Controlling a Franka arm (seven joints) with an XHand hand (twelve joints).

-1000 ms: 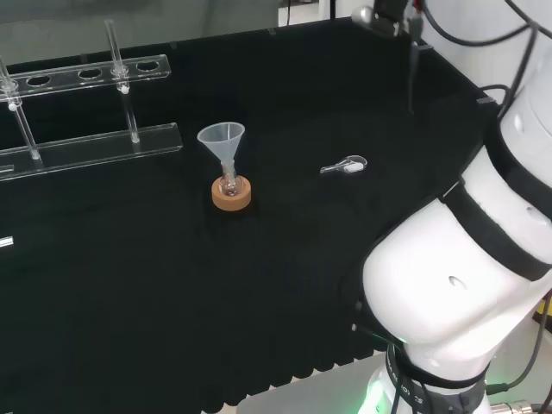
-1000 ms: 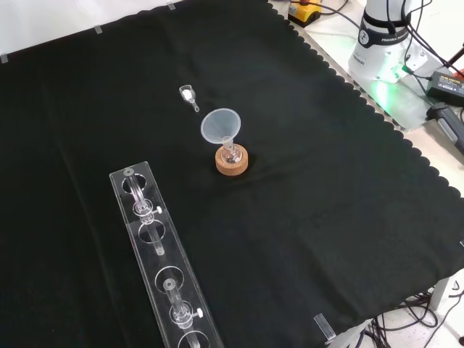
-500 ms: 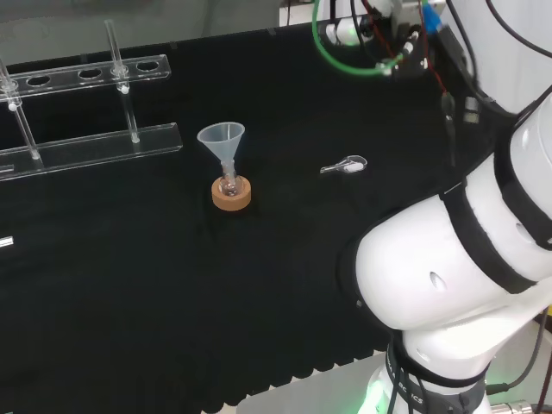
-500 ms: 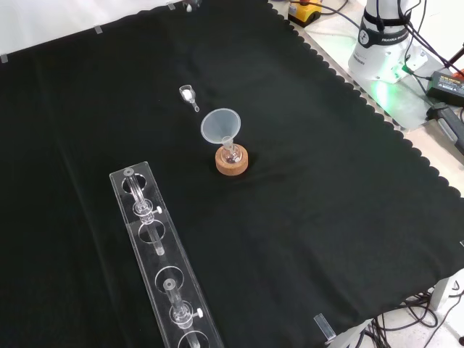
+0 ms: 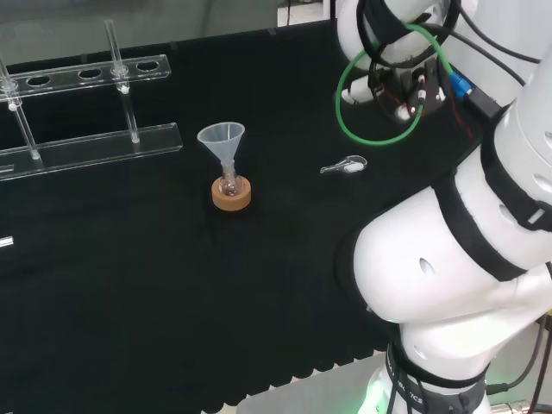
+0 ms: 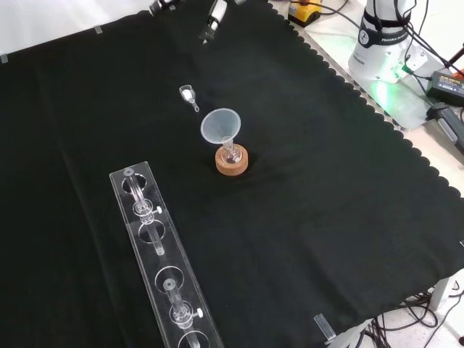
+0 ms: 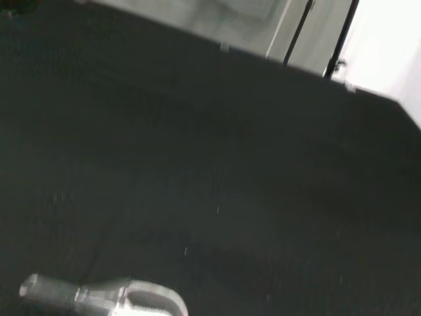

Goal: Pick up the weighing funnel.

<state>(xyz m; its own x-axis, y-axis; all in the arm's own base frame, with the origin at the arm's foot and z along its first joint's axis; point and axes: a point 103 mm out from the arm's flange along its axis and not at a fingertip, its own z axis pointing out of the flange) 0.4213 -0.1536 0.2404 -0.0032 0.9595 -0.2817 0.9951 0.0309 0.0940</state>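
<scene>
**Status**

- Hand point(image 6: 214, 18): enters at top edge of front view, above the bench point(image 6: 326, 181). The fingers point(image 6: 210, 25) that show are straight and spread, w/ nothing between them. No contact w/ any ware.
- Weighing funnel point(image 6: 188, 93): lies flat on the black cloth, free of the hand. Front view: below the hand and well apart from it, stem end toward the funnel point(image 6: 220, 126). Near the funnel's rim, not touching.
- Head view: weighing funnel point(image 5: 345, 166) lies to the right of the funnel point(image 5: 222, 138), left of the arm link point(image 5: 448, 259).
- Wrist view: weighing funnel point(image 7: 105, 297) on the cloth, blurred.
- Funnel: upright, stem in small flask on cork ring point(image 6: 232, 161).
- Clear rack point(image 6: 156, 254): well apart from both.
</scene>
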